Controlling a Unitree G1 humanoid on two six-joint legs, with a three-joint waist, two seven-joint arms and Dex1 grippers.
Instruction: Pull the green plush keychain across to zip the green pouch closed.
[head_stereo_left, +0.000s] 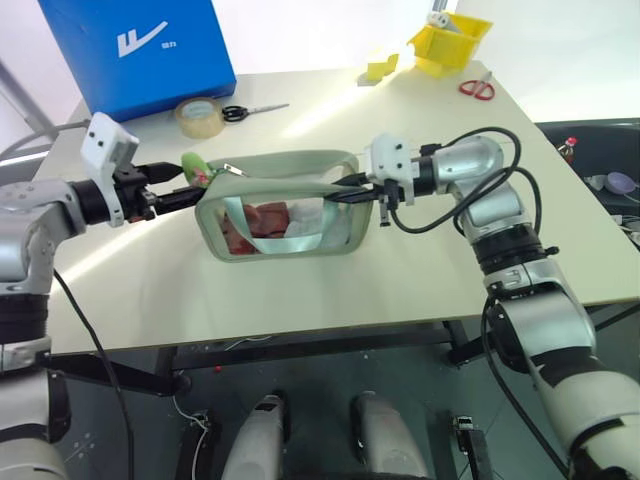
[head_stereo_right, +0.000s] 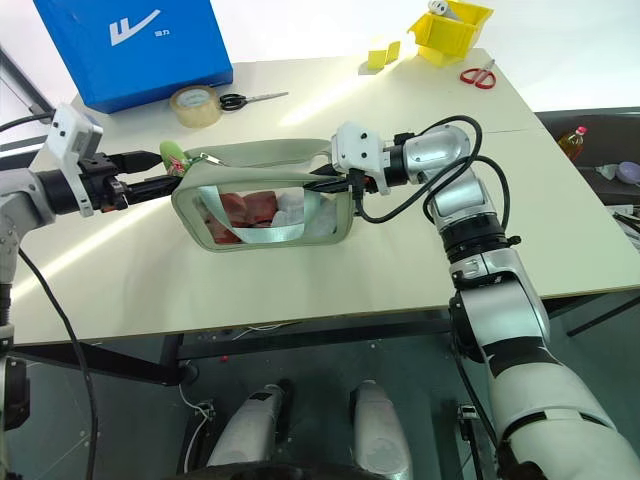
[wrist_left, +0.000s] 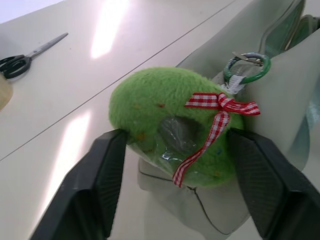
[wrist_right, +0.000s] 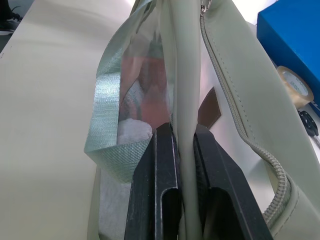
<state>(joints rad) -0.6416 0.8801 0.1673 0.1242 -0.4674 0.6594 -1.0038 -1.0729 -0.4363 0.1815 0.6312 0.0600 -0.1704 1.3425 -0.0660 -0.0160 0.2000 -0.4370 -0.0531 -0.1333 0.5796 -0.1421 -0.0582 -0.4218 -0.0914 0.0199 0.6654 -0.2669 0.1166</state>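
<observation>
Far left on the table (head_stereo_left: 400, 290): a big blue box (head_stereo_left: 140, 50) at the back edge. Just in front of it, a roll of tape (head_stereo_left: 199, 116), with black scissors (head_stereo_left: 250, 110) lying beside the roll.

Next, the left gripper (wrist_left: 175, 165), reaching in level from the left toward the pouch end. Jaws spread, one black finger (wrist_left: 100, 175) on each side of the plush (wrist_left: 175, 125). Both pads right at the fuzzy sides; cannot tell if squeezing or just touching. Bright green plush with a red and white checked bow (wrist_left: 220, 107) and a green ring (wrist_left: 247, 67) joining it to the pouch.

In the middle, the pouch (head_stereo_left: 285, 215): pale green, boxy, with a clear side. Red and white things inside. Plush sitting at the pouch's left end, up by the top corner. Zipper (wrist_right: 235, 115) running along the top.

Then the right gripper (wrist_right: 182, 175), coming in from the right and pointing left. Jaws pressed tight, pinching a pale green fold of the pouch at its right end. A green strap (wrist_right: 107, 140) looping just beside the black fingers (wrist_right: 165, 180).

Far right, at the back corner: a yellow bin (head_stereo_left: 450, 40), small yellow bits (head_stereo_left: 380, 68) near it, and red scissors (head_stereo_left: 478, 87) close by.
</observation>
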